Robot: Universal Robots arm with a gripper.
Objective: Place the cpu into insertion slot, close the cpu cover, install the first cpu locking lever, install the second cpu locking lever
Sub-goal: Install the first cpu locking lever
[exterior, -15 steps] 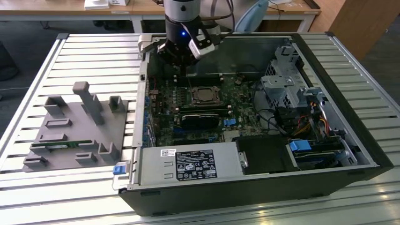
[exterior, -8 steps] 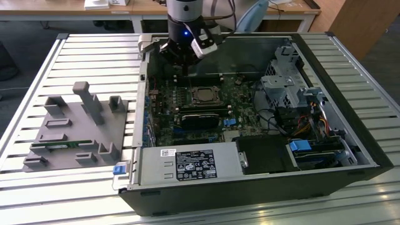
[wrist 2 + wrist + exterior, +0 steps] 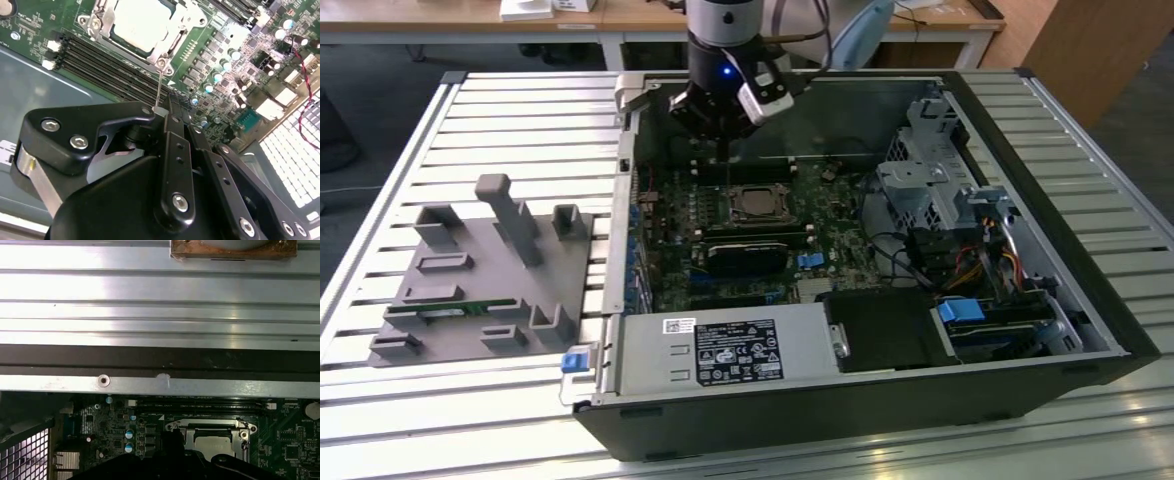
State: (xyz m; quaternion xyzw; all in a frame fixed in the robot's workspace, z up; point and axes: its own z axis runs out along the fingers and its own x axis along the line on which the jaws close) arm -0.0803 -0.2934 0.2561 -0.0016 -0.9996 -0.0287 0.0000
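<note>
Right at the wrist, in the second wrist view, the gripper [image 3: 162,106] has its fingers pressed together. They appear to pinch the free end of a thin wire locking lever [image 3: 159,85], though the contact itself is small and hard to make out. The lever rises from the corner of the insertion slot nearest the gripper and stands steeply off the board.

Just beyond that corner lies the cpu [image 3: 137,22], its pale metal top flat in the insertion slot. The cpu cover [image 3: 175,31] looks folded down around it, framing the chip through its window. Between the gripper and the slot run the long black memory slots [image 3: 110,65]. The green motherboard [image 3: 235,65] spreads out on the slot's far side.

As a judgement, the lever is a stiff, springy steel wire, light and smooth. It could slip or snap back under load, so the bent free end is the place to hold it. The chip is light but fragile underneath and best left untouched now that it sits seated.

Farther out, in the exterior view, the gripper [image 3: 718,135] hangs just behind the insertion slot [image 3: 754,203] inside the open computer case [image 3: 1067,330]. A grey parts fixture [image 3: 480,280] sits well apart from the slot on the slatted table [image 3: 480,130].
</note>
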